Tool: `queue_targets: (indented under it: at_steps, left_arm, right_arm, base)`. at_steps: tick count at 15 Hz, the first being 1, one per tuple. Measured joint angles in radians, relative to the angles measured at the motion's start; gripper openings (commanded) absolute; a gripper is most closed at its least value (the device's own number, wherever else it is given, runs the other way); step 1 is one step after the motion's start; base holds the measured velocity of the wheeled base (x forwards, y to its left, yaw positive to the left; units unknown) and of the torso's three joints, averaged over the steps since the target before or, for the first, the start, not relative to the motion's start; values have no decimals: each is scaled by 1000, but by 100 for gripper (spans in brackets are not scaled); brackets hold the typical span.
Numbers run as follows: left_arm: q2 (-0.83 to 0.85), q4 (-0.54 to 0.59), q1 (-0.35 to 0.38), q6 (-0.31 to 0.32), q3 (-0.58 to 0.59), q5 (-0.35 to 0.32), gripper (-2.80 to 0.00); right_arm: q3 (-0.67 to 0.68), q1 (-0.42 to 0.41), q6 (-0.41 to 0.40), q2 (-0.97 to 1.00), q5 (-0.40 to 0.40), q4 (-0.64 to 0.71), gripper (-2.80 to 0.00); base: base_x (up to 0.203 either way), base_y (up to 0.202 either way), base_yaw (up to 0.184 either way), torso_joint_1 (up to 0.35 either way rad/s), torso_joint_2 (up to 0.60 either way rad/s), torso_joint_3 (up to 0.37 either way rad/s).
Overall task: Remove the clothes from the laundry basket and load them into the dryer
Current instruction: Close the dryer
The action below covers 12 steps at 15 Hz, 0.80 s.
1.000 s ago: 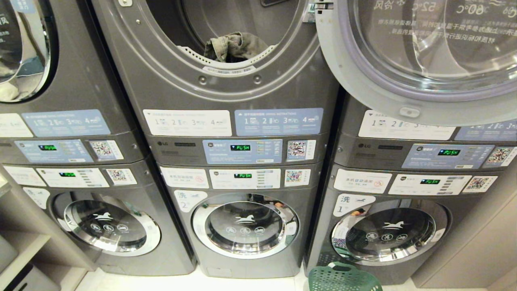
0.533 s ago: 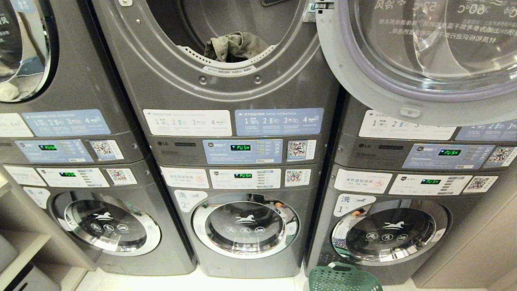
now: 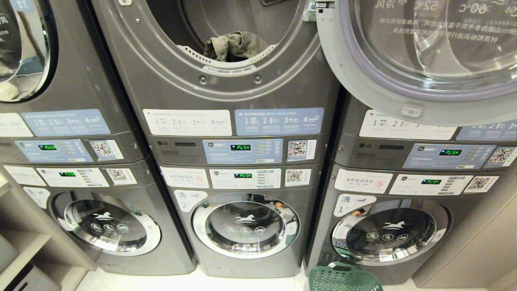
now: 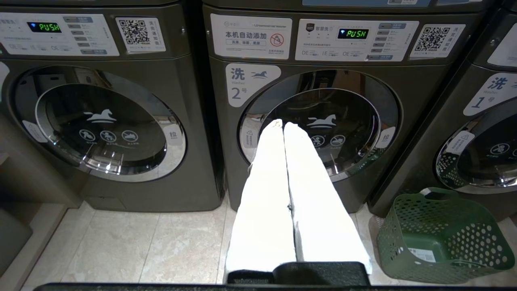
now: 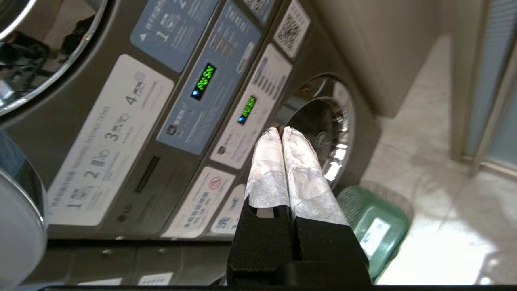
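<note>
We see the laundry basket (image 3: pixel 341 279) at lower right, beside washer doors; both claws, left (image 4: pixel 283 126) and right (image 5: pixel 281 130), are pressed closed, empty.

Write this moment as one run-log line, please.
dryer door: open | clothes: in drum | laundry basket: on floor, empty | left gripper: shut | right gripper: shut, empty

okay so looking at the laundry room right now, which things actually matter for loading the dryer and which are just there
Part of the job:
- laundry basket, green, on the floor, looks empty
- open dryer, middle stack, upper unit
- olive clothes in its drum
- dryer door, swung open to the right
- left hand and right hand, both shut, holding nothing

Just there:
- washer 2, door closed
- shelf at far left
</note>
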Motion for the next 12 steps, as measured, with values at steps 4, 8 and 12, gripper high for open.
queue_targets:
  at_steps: [4,8,12]
  left_arm:
    - [0,1,1,0,-1,0,-280]
    - [0,1,0,0,-1,0,-280]
    - [0,1,1,0,-1,0,-280]
  right_arm:
    - [37,-56,6,18,219,-200,-280]
    - [188,-95,4,4,486,-566,-280]
    - [208,-190,20,58,514,-636,-280]
  base:
    - [0,0,0,0,0,0]
    - [0,0,0,0,0,0]
    - [0,0,0,0,0,0]
